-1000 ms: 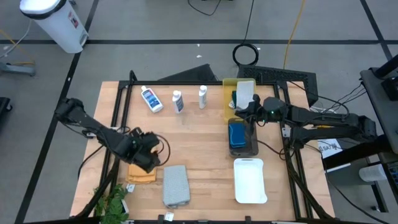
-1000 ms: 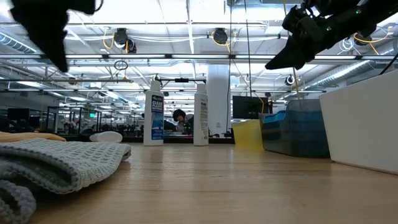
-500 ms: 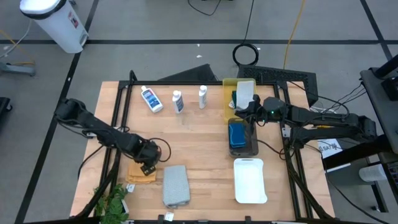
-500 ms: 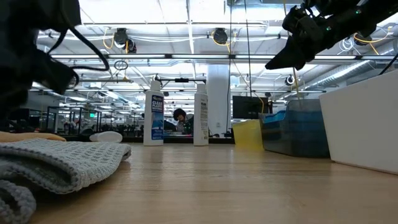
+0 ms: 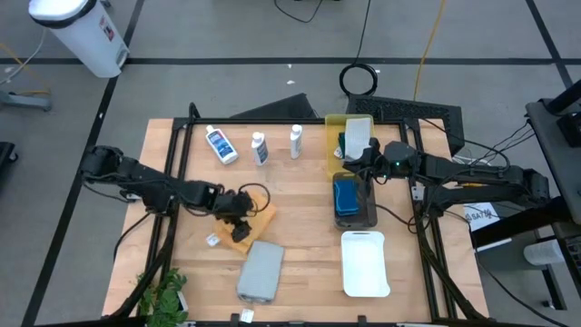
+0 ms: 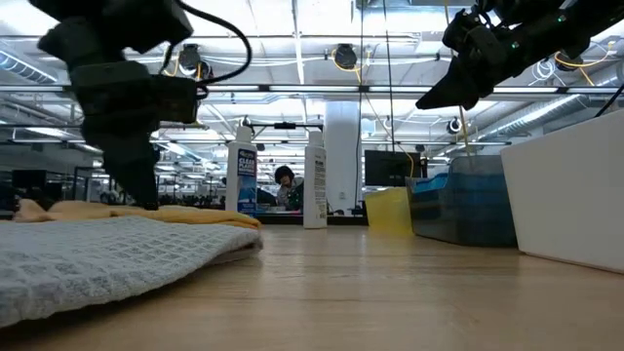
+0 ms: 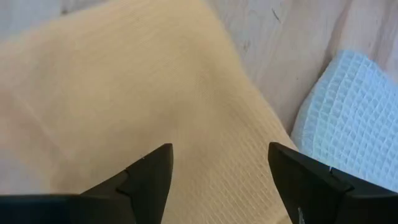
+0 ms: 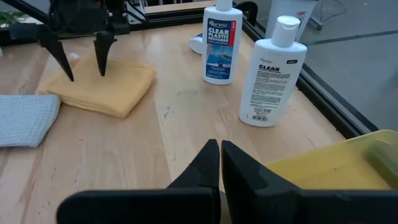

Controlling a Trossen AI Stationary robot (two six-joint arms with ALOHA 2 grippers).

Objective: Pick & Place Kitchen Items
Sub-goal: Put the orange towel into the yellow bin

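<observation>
Since before, our left gripper point(image 5: 238, 221) has moved the orange towel point(image 5: 251, 224) beside the grey towel point(image 5: 260, 272) on the surface point(image 5: 300, 195), fingers point(image 8: 99, 55) now spread; right gripper point(image 8: 219, 163) hangs clenched over the yellow tray point(image 5: 332, 145).

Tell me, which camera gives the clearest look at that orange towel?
The right wrist view: the whole orange towel lies folded on the wood, with the left gripper open above it. The high view shows it partly under that arm, the low view only a thin edge, and the left wrist view just its weave up close.
</observation>
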